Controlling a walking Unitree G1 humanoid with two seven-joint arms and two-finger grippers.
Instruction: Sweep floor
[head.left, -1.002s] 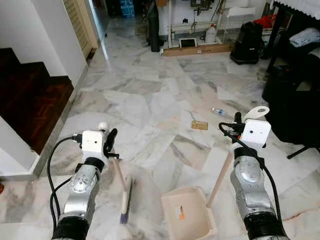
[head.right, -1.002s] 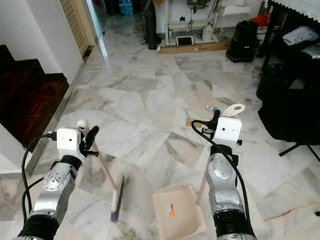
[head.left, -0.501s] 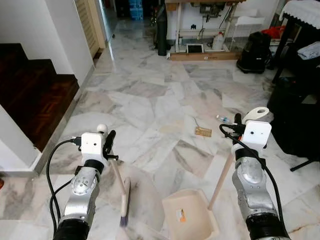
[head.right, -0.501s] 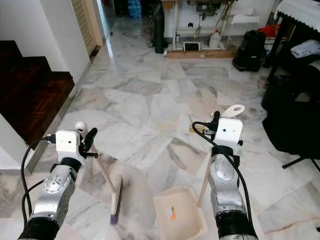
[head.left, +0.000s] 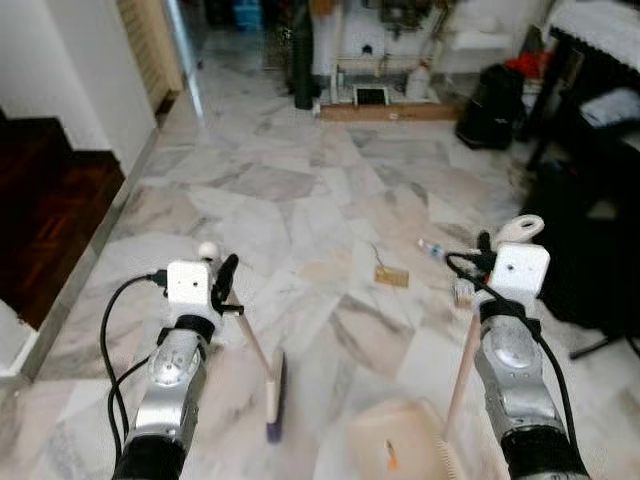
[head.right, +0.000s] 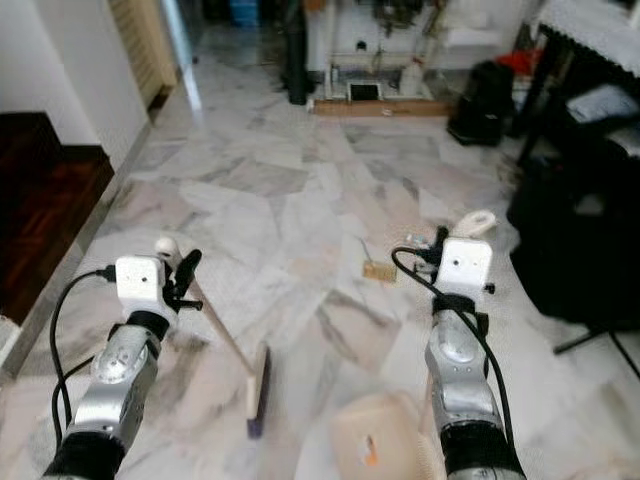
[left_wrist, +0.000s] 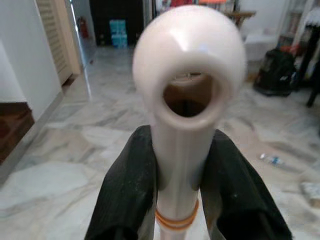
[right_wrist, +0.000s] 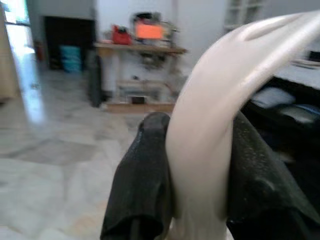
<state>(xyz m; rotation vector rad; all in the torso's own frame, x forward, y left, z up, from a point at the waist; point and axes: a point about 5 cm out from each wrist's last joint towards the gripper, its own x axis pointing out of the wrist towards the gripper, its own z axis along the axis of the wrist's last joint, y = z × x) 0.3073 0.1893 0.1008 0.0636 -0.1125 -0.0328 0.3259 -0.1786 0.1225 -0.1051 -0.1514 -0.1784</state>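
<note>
While left pincer (head.left: 222, 290) pinches the cream plastic broom (head.left: 273, 392), right pincer (right_wrist: 192, 165) pinches the beige dustpan (head.left: 405, 452) handle; brown scrap (head.left: 392, 276) on marble floor (head.left: 290, 200) at 12 o'clock.

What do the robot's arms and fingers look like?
Both arms are shiny silver metal with rounded, jointed sections. Each wrist carries a white boxy block; the small white ball by the left one is the end of the broom handle. Thick black cables loop out beside each arm, including the right arm. Each gripper has two long, smooth black fingers, seen close up on the right too.
</note>
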